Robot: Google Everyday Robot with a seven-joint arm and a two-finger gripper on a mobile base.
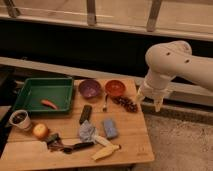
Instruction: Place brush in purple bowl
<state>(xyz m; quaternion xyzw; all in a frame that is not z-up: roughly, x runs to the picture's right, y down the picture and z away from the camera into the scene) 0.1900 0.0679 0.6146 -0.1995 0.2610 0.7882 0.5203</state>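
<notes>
Starting at the near edge of the light wooden table [130,142], filling the lower left of the view, with pale speckled floor [180,145] showing to its right. Finding the brush [79,146] lying flat close to that front edge, left of centre, with its long axis running almost left to right along the edge, the slim black handle reaching right and the wider dark end seeming to point left, toward a round orange-yellow fruit [40,131]. Noting a pale yellow item [106,151] just right of the handle tip. Moving back, passing a crumpled grey-blue cloth [87,131], a blue sponge [110,128] and a white cup [20,120], then a short black block [85,114] and a thin metal utensil [105,102]. Reaching the far edge, seeing a green tray [30,92], the purple bowl [90,88] just right of it and well apart from the brush, an orange-red bowl [115,88] beside that, and a dark cluster like grapes [126,104]. Spotting the gripper [149,101] hanging just off the table's far right corner, pointing down, claw standing wide and holding nothing. Ending at a dark wall band [75,45] and metal railing posts [91,12] behind.
</notes>
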